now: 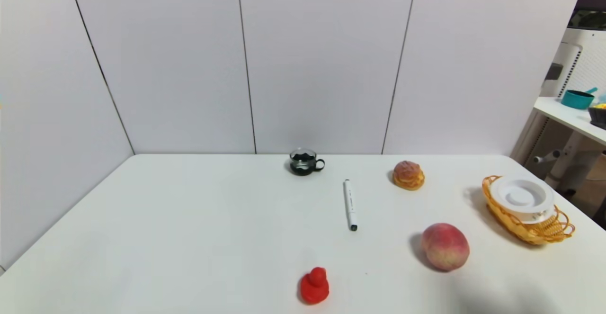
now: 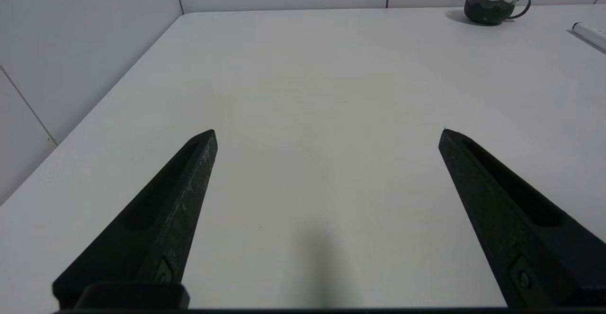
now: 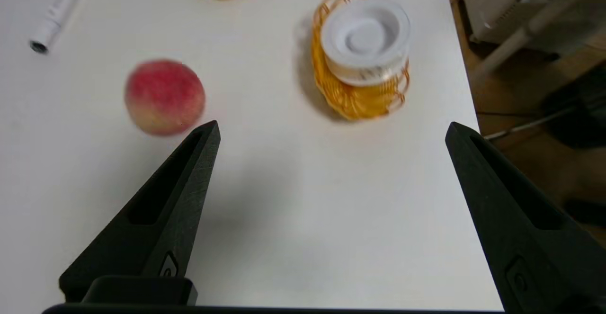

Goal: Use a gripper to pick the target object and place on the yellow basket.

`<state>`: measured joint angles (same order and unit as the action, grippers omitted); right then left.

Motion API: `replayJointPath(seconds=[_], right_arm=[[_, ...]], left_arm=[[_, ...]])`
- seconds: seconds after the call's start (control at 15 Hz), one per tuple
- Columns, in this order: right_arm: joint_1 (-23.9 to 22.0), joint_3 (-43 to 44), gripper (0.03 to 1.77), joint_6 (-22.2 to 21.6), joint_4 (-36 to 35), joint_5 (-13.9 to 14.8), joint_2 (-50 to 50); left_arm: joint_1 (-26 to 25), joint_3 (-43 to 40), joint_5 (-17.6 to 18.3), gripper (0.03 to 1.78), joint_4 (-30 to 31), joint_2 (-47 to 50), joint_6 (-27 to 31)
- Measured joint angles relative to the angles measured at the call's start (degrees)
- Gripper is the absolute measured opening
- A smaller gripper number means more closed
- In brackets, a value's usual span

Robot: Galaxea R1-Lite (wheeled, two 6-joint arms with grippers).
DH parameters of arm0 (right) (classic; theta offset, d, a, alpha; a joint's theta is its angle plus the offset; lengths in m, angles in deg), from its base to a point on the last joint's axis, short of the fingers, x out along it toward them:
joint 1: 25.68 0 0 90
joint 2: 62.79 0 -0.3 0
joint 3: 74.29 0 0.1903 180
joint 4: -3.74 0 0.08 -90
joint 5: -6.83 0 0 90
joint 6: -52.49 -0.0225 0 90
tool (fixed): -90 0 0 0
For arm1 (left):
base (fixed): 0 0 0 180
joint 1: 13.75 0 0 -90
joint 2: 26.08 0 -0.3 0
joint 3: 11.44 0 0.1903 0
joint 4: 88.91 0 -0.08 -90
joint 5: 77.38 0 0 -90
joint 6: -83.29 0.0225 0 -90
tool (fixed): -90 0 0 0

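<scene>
The flat round white ring-shaped case (image 1: pixel 521 197) (image 3: pixel 365 39) lies on top of the orange-yellow woven basket (image 1: pixel 537 231) (image 3: pixel 355 101) near the table's right edge. My right gripper (image 3: pixel 331 129) hangs open above bare table on the near side of the basket, well apart from it, with nothing between its fingers. Over the empty left part of the table my left gripper (image 2: pixel 329 131) is open and holds nothing. Neither arm shows in the head view.
A peach (image 1: pixel 445 246) (image 3: pixel 164 97) lies left of the basket. A white marker pen (image 1: pixel 350 204), a cream puff (image 1: pixel 408 175), a dark glass cup (image 1: pixel 304 162) (image 2: pixel 492 5) and a red toy (image 1: pixel 314 286) stand around the table. The table's right edge (image 3: pixel 466 91) drops to the floor.
</scene>
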<state>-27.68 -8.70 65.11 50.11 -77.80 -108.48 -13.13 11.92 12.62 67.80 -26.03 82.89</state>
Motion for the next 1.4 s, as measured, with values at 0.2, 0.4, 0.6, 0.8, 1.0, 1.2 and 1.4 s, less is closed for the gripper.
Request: replayJointPath(seconds=[0.2,0.4,0.6,0.8,1.0,1.2,1.4], right_arm=[[1.4,-17.5,1.67,0.0,-9.1,1.3,13.4],[2.0,-30.2,1.68,-0.1,-14.7,-2.1,26.9],[2.1,-36.9,1.69,-1.0,-16.9,-3.8,38.0],[2.0,-39.6,1.69,-3.2,-21.6,-4.5,43.6],[1.9,-41.1,1.69,-5.5,-24.7,-4.8,45.3],[2.0,-42.0,1.69,-7.2,-22.6,-6.1,45.8],[2.0,-42.1,1.69,-7.4,-22.7,-6.0,45.8]], left_arm=[[0.0,0.0,0.0,1.69,0.0,0.0,0.0],[0.0,0.0,0.0,1.69,0.0,0.0,0.0],[0.0,0.0,0.0,1.69,0.0,0.0,0.0],[0.0,0.0,0.0,1.69,0.0,0.0,0.0],[0.0,0.0,0.0,1.69,0.0,0.0,0.0],[0.0,0.0,0.0,1.69,0.0,0.0,0.0],[0.0,0.0,0.0,1.69,0.0,0.0,0.0]])
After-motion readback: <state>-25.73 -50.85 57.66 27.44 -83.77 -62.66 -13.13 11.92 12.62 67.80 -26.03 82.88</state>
